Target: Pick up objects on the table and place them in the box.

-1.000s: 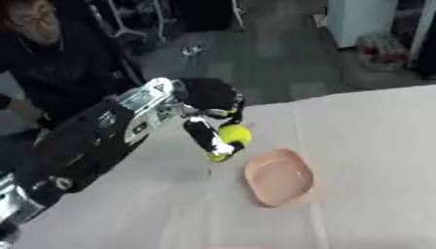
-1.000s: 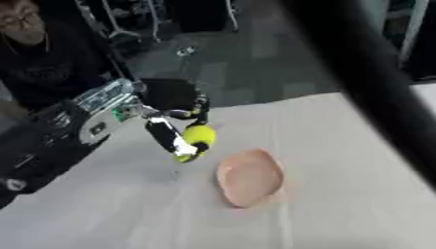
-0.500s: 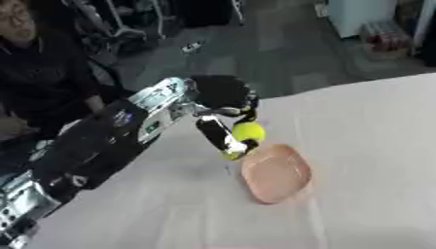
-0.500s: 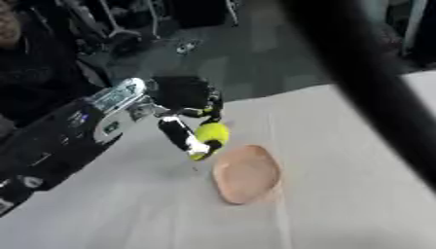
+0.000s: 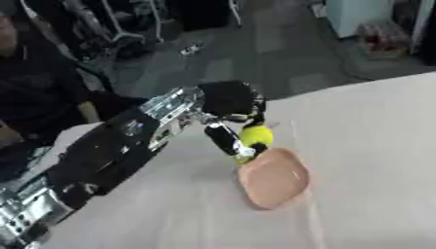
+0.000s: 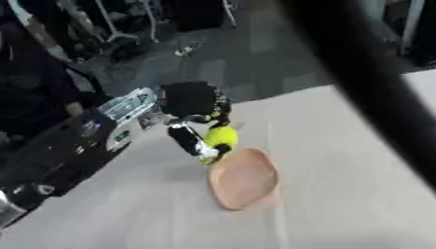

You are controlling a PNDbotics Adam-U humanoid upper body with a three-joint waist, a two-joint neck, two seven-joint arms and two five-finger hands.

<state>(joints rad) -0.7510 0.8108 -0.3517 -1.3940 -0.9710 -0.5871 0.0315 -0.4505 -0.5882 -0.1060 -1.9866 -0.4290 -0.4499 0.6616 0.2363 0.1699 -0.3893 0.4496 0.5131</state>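
My left hand (image 5: 228,104) reaches in from the left over the white table and is shut on a yellow-green ball (image 5: 255,136), with dark fingers (image 5: 222,139) curled round its left side. The ball hangs just above the upper left rim of a shallow pink oval dish (image 5: 274,178) lying on the table. I cannot tell whether the ball touches the rim. My right hand shows in neither view. A box of red items shows on the floor at the upper right of the left eye view.
The white tablecloth (image 5: 374,146) stretches right and forward of the dish. A dark blurred bar (image 6: 366,73) crosses the right eye view diagonally, close to the camera. Beyond the table's far edge lie a dark floor and clutter. A person sits at the far left.
The whole picture has barely shifted, so the head has hardly moved. My left hand still holds the ball, which now sits closer over the dish's upper left rim.
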